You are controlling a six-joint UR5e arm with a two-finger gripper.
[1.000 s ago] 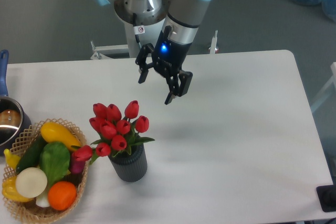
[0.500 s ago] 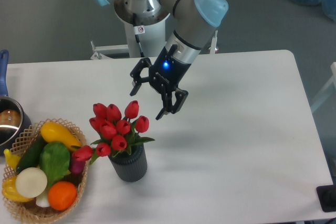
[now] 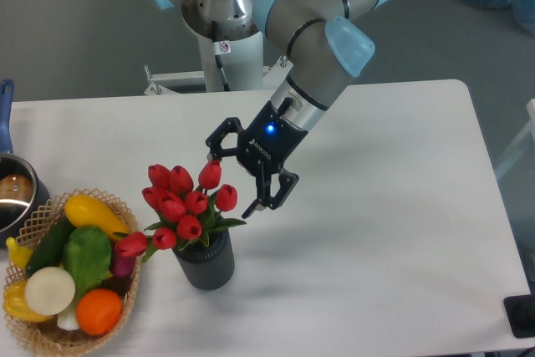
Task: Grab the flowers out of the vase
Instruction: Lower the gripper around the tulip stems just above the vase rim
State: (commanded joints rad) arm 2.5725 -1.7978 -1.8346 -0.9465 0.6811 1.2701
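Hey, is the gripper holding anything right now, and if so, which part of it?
Nothing is held. The gripper is open, with its fingers spread beside the upper right of the flowers, which sit in the vase.

A robotics lab: arm (image 3: pixel 318 48) pedestal-mounted behind a white table (image 3: pixel 393 206) (bare grey floor beyond).

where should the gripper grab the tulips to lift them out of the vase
Probably low on the bunch, around the leaves just above the vase rim, where the tulips narrow together. Come from the right, where the open gripper already is; the basket crowds the left.
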